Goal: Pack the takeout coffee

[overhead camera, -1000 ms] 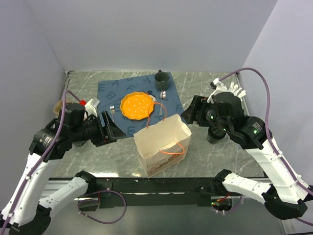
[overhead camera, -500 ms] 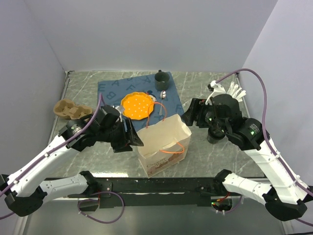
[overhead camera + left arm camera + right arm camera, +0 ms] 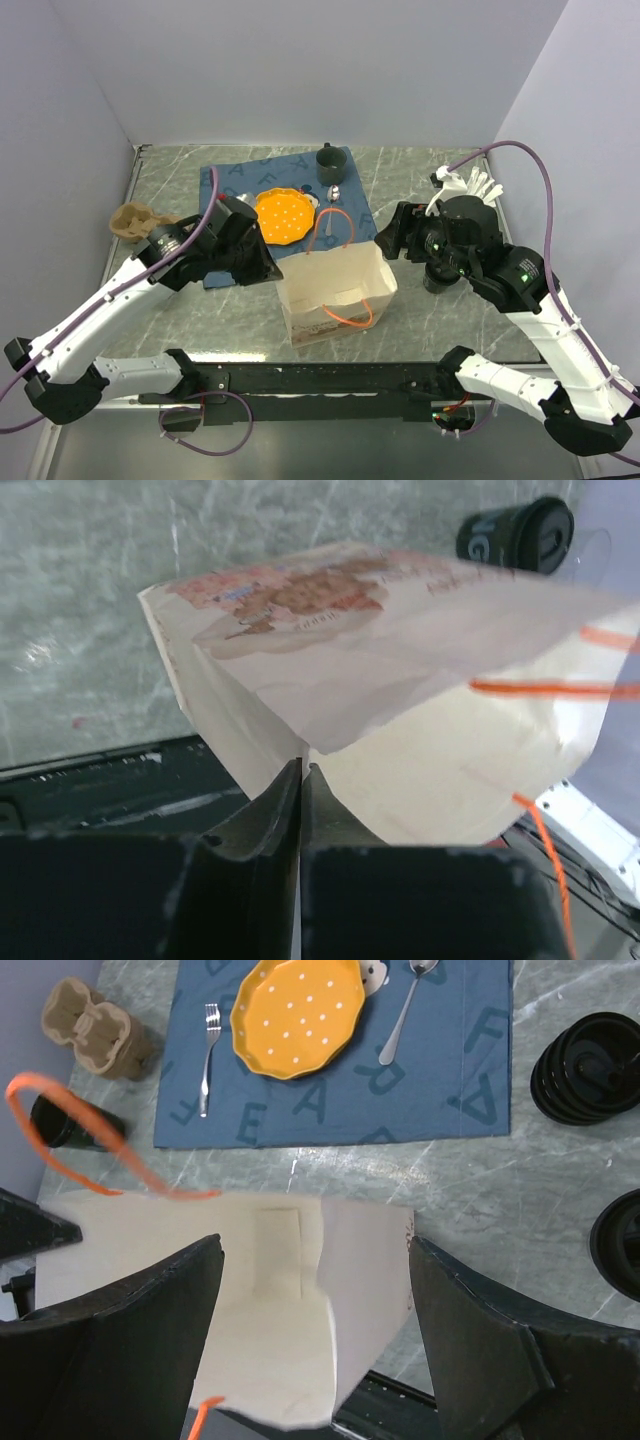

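Left pincer [image 3: 302,770] is clamped on the near-left edge of the paper bag [image 3: 335,290]; the wrist view shows its jaws pressed together with the paper pinched between them. The right pincer [image 3: 317,1255] hangs over the right side of the bag with its jaws spread wide and nothing in them. The bag stands upright near the middle of the table, mouth open, orange handles flopped loose. A black lidded coffee cup [image 3: 590,1065] sits on the table to the right of the blue placemat [image 3: 340,1090], well apart from the bag. A second dark cup shows at the right edge of that view, and the cardboard cup carrier [image 3: 135,220] rests at far left.

The step in hand looks like steadying the bag so it can be loaded; nothing appears packed yet. Next, the right arm would likely need to swing right, take a cup by its body and lower it upright through the mouth, clear of the handles.
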